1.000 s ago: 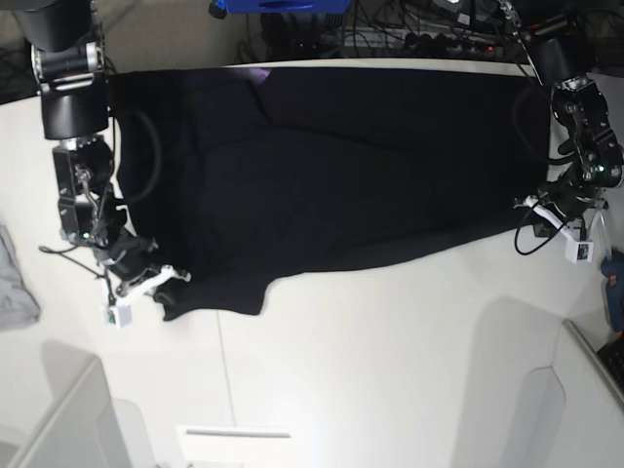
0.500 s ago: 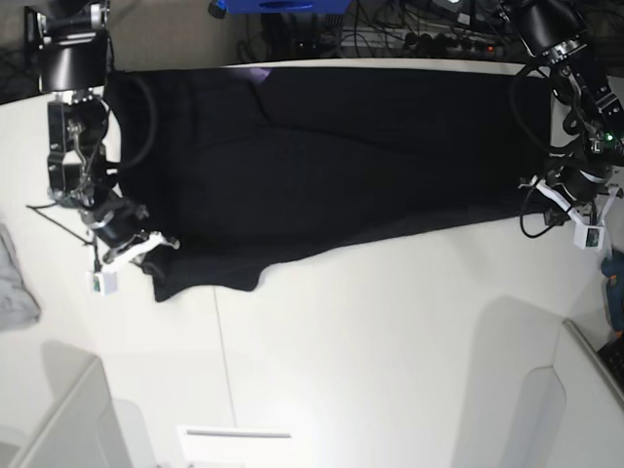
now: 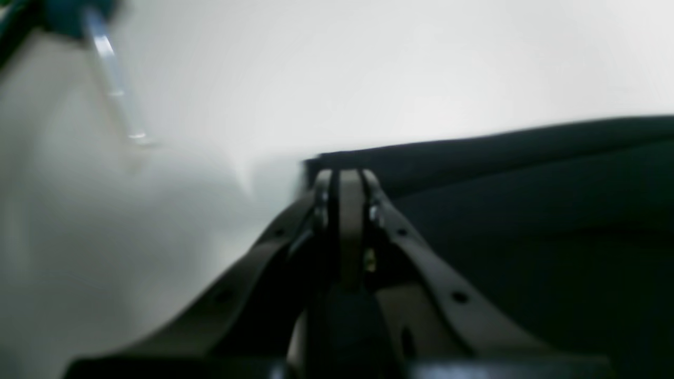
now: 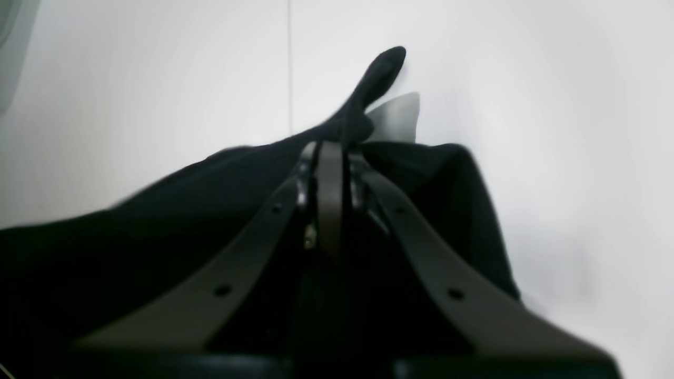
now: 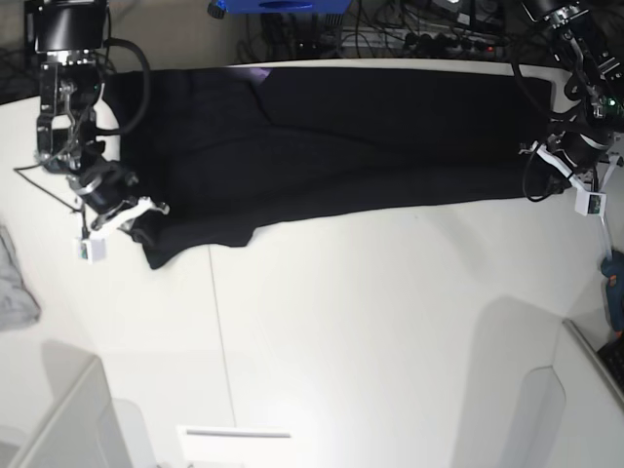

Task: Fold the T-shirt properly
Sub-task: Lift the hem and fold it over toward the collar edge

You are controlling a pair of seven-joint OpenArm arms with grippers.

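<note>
2 arms are at work, and in the base view you see the T-shirt [image 5: 331, 146] lying as a long black band across the upper part of the frame, on the white table [image 5: 370, 322]. Only its plain black side shows. The right gripper [image 5: 136, 210] sits at the shirt's lower left corner and the left gripper [image 5: 546, 161] at its right end, each pinched onto the near edge of the cloth. A small grey cloth [image 5: 15, 278] lies apart at the left edge of the frame.

In the left wrist view, the left gripper [image 3: 345, 181] stands in the middle of the frame with its jaws pressed together, and black cloth appears to be caught between them at the shirt's corner [image 3: 326, 160]. The rest of the T-shirt [image 3: 526, 210] fills the right half; the picture is blurred.

In the right wrist view, the right gripper [image 4: 329, 152] is likewise clamped on the fabric, with a black tip of cloth [image 4: 379, 73] poking up beyond the jaws toward the top centre. The T-shirt [image 4: 131, 237] spreads to the lower left.

Judging from this, you are early to midway: 1 lengthwise fold looks to be in hand, and the crosswise folds into a compact packet are not yet done.
</note>
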